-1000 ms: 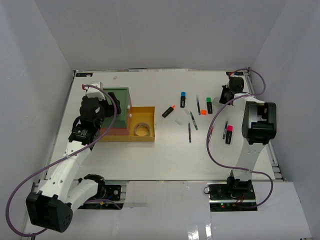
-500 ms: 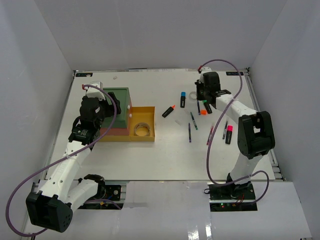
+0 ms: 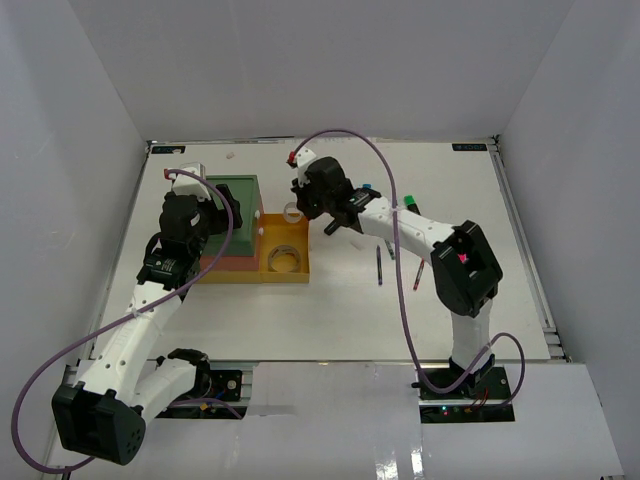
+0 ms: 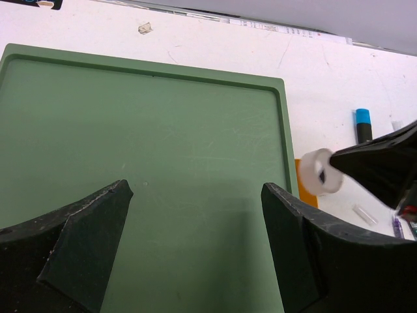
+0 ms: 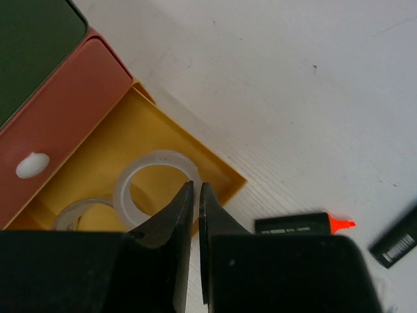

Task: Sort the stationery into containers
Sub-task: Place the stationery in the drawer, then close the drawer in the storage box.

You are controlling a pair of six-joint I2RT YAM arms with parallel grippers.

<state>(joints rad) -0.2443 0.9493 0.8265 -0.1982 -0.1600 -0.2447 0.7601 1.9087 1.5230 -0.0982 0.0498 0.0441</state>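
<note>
The containers are a drawer stack with a green top (image 3: 235,195) (image 4: 143,143), a red-orange tier (image 5: 71,117) and a pulled-out yellow drawer (image 3: 288,281) (image 5: 195,153). My right gripper (image 3: 296,214) (image 5: 196,187) is shut on the wall of the small clear tape ring (image 5: 153,189) (image 4: 318,171), held above the yellow drawer's far corner. A grey tape roll (image 3: 285,259) (image 5: 73,214) lies inside that drawer. My left gripper (image 4: 195,195) hangs open over the green top with nothing between its fingers.
An orange-capped highlighter (image 5: 306,223) lies just right of the drawer. A blue-capped one (image 3: 367,187) (image 4: 363,124), a green-capped one (image 3: 407,203) and thin pens (image 3: 380,265) lie further right, under and beside my right arm.
My right arm has swung left across the table from the far right corner to above the yellow drawer. The left arm has not moved.
</note>
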